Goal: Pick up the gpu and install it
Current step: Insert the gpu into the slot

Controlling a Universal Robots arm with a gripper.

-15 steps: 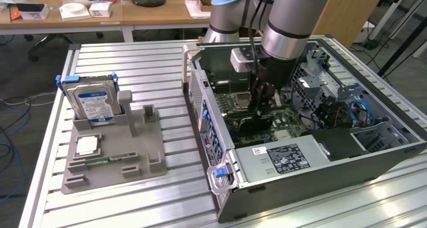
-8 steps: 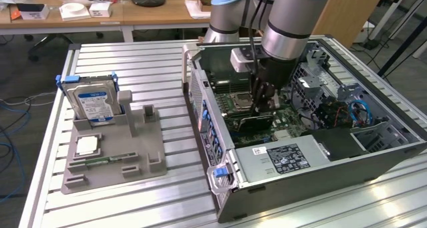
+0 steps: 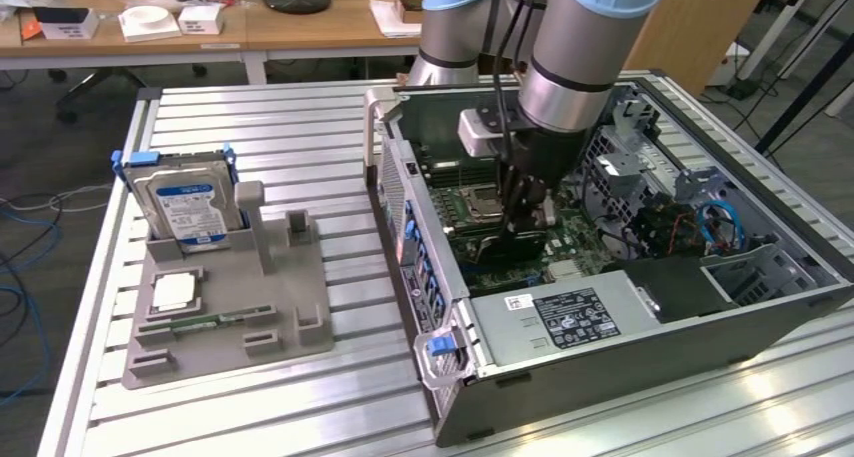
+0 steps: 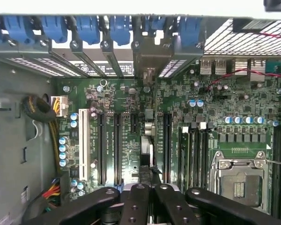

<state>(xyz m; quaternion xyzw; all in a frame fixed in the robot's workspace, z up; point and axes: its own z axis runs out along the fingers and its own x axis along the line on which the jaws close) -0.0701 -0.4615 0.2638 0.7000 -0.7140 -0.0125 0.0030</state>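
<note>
A grey, jointed robot arm is reaching down into an open desktop computer case (image 3: 747, 307) lying on its side on a ribbed aluminium table (image 3: 267, 397), its black gripper (image 3: 525, 205) hanging low over the green motherboard (image 4: 131, 140). The fingers (image 4: 136, 201) are clenched together on the gpu (image 3: 505, 245), a thin dark card standing on edge among the long black expansion slots, close to the bare silver CPU socket (image 4: 238, 180); in the wrist view the card is showing as a slim vertical edge running toward the perforated metal slot covers with their blue plastic clips (image 4: 86, 28). Inside the case, a boxy silver power supply (image 3: 567, 322) with a black label is sitting at the near end, and blue cables (image 3: 714, 227) are looping toward the exterior view's right. Well apart, toward the exterior view's left, a moulded grey holder (image 3: 300, 317) is standing on the table, carrying an upright silver hard drive (image 3: 187, 202) with a blue label, a small square chip (image 3: 174, 292) and a narrow green memory stick (image 3: 200, 324) in its recesses.
</note>
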